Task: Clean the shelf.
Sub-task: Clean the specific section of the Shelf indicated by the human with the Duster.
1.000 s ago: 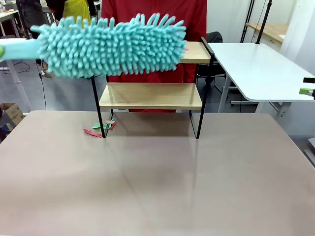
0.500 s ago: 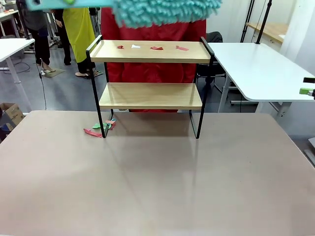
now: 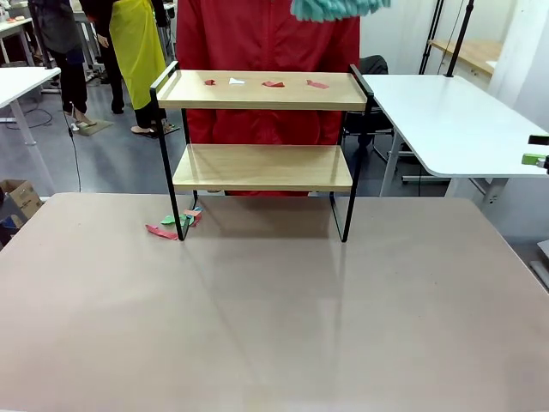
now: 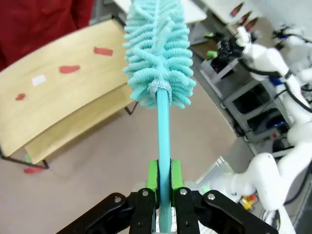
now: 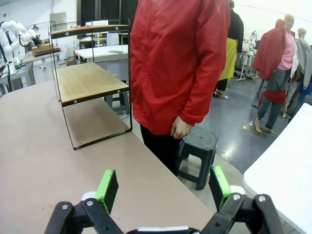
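Front view shows the shelf (image 3: 262, 167) at the table's (image 3: 274, 326) far side, lower board bare, paper scraps (image 3: 273, 84) left on top, so cleaning looks unfinished; left gripper (image 4: 164, 178) clamps a teal duster (image 4: 158, 53) above it, right gripper (image 5: 163, 189) gapes empty.

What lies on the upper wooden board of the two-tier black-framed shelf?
Four small flat scraps: three red, one white. In the left wrist view the fluffy teal duster covers one end of that board.
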`<act>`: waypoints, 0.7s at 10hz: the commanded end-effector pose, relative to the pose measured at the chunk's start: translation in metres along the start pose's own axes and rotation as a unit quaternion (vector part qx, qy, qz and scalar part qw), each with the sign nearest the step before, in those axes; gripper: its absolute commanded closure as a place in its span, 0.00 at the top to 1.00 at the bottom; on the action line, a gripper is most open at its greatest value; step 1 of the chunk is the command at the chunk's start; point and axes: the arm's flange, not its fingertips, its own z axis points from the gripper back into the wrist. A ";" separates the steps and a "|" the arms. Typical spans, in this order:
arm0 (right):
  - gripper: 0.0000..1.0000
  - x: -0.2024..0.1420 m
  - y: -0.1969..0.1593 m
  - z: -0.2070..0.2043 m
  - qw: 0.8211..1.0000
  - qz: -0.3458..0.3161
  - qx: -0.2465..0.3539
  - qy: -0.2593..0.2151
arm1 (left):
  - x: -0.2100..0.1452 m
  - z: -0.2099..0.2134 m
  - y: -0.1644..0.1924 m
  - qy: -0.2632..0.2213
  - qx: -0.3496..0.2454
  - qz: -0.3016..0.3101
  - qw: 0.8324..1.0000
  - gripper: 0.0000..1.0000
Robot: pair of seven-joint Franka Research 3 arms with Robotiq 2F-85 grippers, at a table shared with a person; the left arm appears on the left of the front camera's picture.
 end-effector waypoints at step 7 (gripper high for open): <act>1.00 0.006 -0.001 -0.001 1.000 -0.004 -0.001 0.007 | 0.038 -0.063 -0.010 0.032 0.037 0.047 0.998 0.13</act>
